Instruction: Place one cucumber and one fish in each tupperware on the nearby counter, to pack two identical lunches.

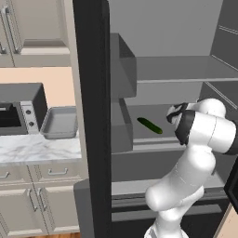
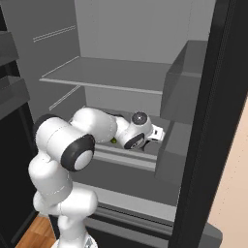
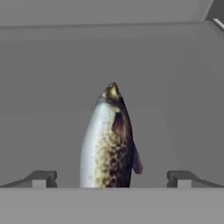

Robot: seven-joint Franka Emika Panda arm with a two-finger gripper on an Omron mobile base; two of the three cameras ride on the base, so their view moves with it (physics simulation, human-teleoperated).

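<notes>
The fridge (image 1: 186, 69) stands open, its door (image 1: 93, 116) swung aside, so the arm reaches onto the low shelf (image 1: 153, 116). On the counter (image 1: 37, 148) at far left the grey tupperware (image 1: 59, 122) waits. A cucumber (image 1: 149, 125) lies on the shelf. The gripper (image 3: 111, 179) is released, jaws wide on both sides of the pale fish (image 3: 108, 140), probably ready to grasp it.
</notes>
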